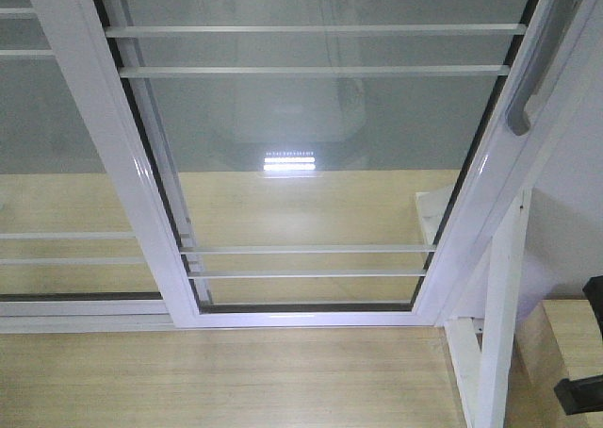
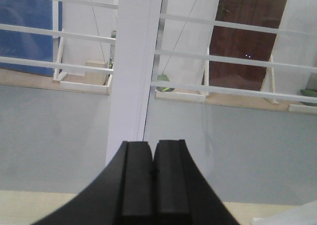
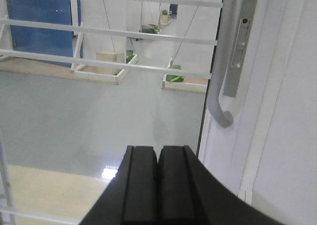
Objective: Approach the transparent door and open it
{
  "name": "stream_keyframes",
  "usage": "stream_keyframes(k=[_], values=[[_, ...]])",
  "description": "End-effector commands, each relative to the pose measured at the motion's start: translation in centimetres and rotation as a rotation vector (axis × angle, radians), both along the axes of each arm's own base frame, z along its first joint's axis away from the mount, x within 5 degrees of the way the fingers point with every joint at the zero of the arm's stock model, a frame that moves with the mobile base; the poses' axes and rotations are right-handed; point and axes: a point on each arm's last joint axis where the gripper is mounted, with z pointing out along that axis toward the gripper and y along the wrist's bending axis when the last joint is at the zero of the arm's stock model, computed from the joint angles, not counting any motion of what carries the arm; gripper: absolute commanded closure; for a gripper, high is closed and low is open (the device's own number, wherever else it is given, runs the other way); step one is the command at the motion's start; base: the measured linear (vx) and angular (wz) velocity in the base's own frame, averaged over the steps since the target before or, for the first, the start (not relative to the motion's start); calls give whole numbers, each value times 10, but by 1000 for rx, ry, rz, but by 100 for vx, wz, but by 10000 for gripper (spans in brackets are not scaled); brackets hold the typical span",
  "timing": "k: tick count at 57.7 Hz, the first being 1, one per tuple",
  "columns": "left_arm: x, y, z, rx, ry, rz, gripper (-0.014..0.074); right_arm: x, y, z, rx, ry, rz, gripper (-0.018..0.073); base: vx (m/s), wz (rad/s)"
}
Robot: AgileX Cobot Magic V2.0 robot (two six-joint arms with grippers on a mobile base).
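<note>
I am right up at the transparent door [image 1: 311, 136]. Its long grey handle [image 3: 224, 61] runs down its right edge, and the rest of the door spreads out left of the handle. My right gripper [image 3: 158, 183] is just below the handle and a bit left of it, pads pressed together, holding nothing. My left gripper [image 2: 152, 183] is pinched together too, facing a white frame post [image 2: 133, 61] well left of the handle. I think the door is big, heavy and stiff, and glass can break. So I would grab the strong handle, not the slippery glass, and slide it gently.
</note>
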Motion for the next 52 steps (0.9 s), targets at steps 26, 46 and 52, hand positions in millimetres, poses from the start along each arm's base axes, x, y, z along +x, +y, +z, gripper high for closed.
stream_keyframes(k=[26,46,52], values=[[1,4,88,-27,-267,44,596,2,0,110,-128,-260,-22,559,0,0],[107,-1,170,-14,-84,43,596,93,12,180,-168,-42,2,559,0,0],[134,-2,177,-12,-48,43,596,116,15,183,-127,-40,-2,559,0,0]])
